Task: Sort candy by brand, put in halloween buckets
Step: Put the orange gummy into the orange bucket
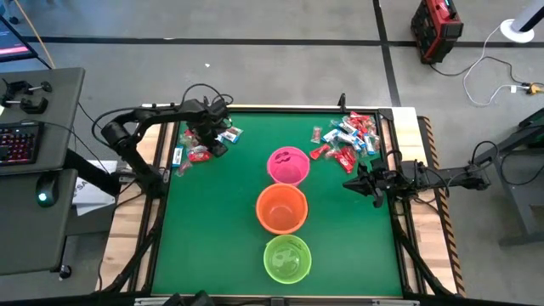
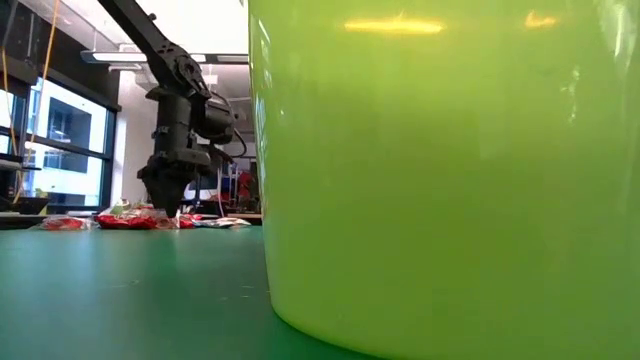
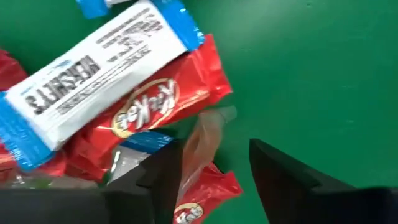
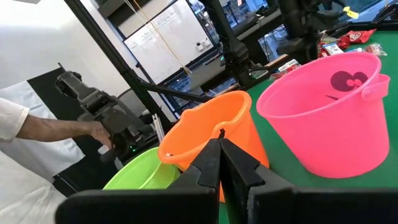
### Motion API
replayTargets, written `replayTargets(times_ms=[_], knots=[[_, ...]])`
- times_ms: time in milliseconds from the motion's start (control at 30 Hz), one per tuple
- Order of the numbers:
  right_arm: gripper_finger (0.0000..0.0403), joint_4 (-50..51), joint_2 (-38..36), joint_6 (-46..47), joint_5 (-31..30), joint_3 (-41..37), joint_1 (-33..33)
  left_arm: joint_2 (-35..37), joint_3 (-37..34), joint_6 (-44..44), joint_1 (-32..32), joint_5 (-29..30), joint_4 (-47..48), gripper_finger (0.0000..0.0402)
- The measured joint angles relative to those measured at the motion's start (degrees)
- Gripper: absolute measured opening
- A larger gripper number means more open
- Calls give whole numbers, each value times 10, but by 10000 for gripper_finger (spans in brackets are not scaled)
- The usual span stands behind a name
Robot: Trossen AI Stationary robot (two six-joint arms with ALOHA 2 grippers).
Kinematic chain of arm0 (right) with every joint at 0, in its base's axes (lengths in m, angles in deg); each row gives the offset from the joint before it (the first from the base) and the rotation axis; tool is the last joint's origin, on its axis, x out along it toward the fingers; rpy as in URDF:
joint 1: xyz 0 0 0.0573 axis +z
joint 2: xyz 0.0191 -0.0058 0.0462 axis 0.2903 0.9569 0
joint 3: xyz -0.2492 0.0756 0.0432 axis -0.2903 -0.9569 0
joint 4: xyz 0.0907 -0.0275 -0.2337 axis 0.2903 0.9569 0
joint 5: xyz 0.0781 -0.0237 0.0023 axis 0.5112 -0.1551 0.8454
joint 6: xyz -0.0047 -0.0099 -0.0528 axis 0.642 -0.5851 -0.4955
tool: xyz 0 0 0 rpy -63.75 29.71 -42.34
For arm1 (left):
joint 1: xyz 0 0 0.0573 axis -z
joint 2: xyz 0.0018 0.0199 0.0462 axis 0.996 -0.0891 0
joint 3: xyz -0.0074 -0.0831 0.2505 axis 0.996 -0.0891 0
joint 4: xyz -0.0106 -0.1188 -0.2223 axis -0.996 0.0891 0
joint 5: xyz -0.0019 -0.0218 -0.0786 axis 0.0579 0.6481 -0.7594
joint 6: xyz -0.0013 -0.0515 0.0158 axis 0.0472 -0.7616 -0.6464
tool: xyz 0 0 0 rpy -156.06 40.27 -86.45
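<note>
Near the table's far left corner lies a pile of candy (image 1: 204,146). A second pile (image 1: 347,138) lies at the far right. My left gripper (image 1: 211,143) points down into the left pile and is open. In its wrist view a white-and-blue Hershey's bar (image 3: 93,74) lies on a red KitKat (image 3: 149,109), and a red wrapper's end (image 3: 205,140) shows between the fingers. The pink bucket (image 1: 287,165), orange bucket (image 1: 281,208) and green bucket (image 1: 286,258) stand in a row down the table's middle. My right gripper (image 1: 357,180) waits shut at the right edge. My left gripper (image 3: 214,158) comes from above with its fingers on either side of the red wrapper's end. One finger (image 3: 158,180) is over the edge of the pile. In the low view the fingertips (image 2: 166,208) reach down to the candy, but I cannot tell whether they touch it.
The green bucket (image 2: 450,170) fills most of the low view. A person's hand (image 4: 93,129) holds a dark control handle beyond the table's near side. A desk with a keyboard (image 1: 19,140) stands left of the table. Bare green mat (image 1: 204,229) lies left of the buckets.
</note>
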Motion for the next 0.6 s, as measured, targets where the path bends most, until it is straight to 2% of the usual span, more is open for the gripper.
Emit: replayTargets(times_ms=[67, 200, 233, 467, 600], knots=[[0, 0, 0, 0, 0, 0, 0, 5, 0, 0, 10, 0, 0, 130], [0, 0, 0, 0, 0, 0, 0, 25, 0, -1, 29, 0, 2, 29], [0, 0, 0, 0, 0, 0, 0, 33, 0, -6, 33, 0, 3, 15], [0, 0, 0, 0, 0, 0, 0, 102, 0, -45, 64, -8, -3, 1], [0, 0, 0, 0, 0, 0, 0, 144, 0, -75, 113, -89, -54, 0]])
